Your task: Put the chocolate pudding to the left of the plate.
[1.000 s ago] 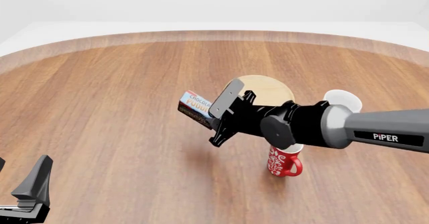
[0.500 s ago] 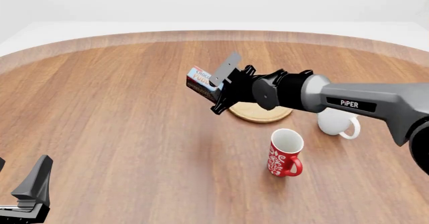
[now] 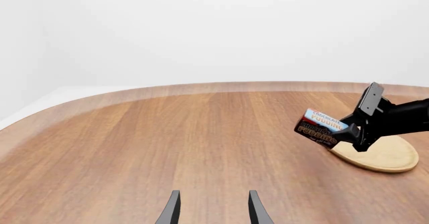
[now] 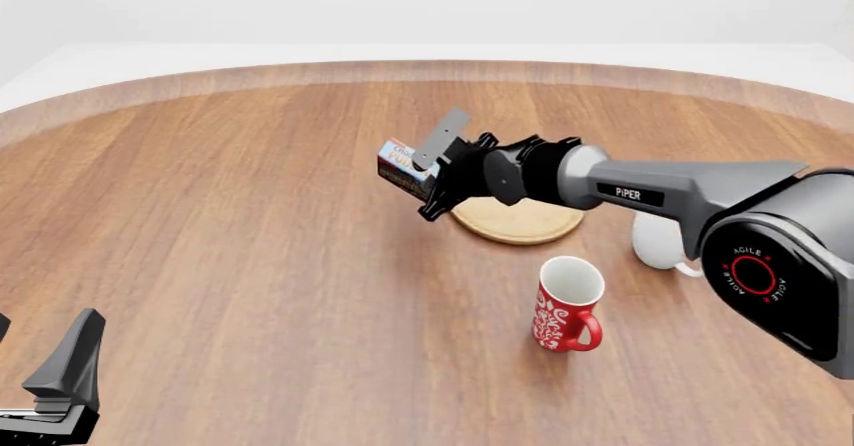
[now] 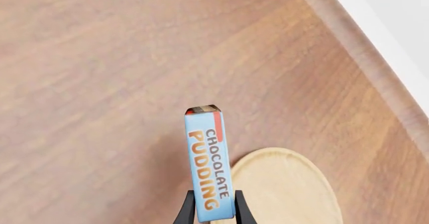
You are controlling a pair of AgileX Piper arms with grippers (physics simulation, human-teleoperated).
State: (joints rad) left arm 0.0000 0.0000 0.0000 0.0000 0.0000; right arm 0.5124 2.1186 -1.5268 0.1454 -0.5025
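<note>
Your right claw (image 4: 430, 173) grips the chocolate pudding (image 4: 402, 165) by one end, carrying it tilted above the table (image 4: 227, 216), just off the left edge of the plate (image 4: 521, 221), presumably so it clears the rim before lowering. The white mug (image 4: 657, 241) and red mug (image 4: 567, 304) stand to the right, out of the way. Your left claw (image 3: 213, 210) idles near you, fingers parted and holding nothing.

Bright, even light falls from above with no glare. The desk (image 4: 240, 226) shows only faint, soft shadows beneath the red mug (image 4: 567, 306) and the plate (image 4: 518, 221). All three views are sharp, without blur or edge distortion.
</note>
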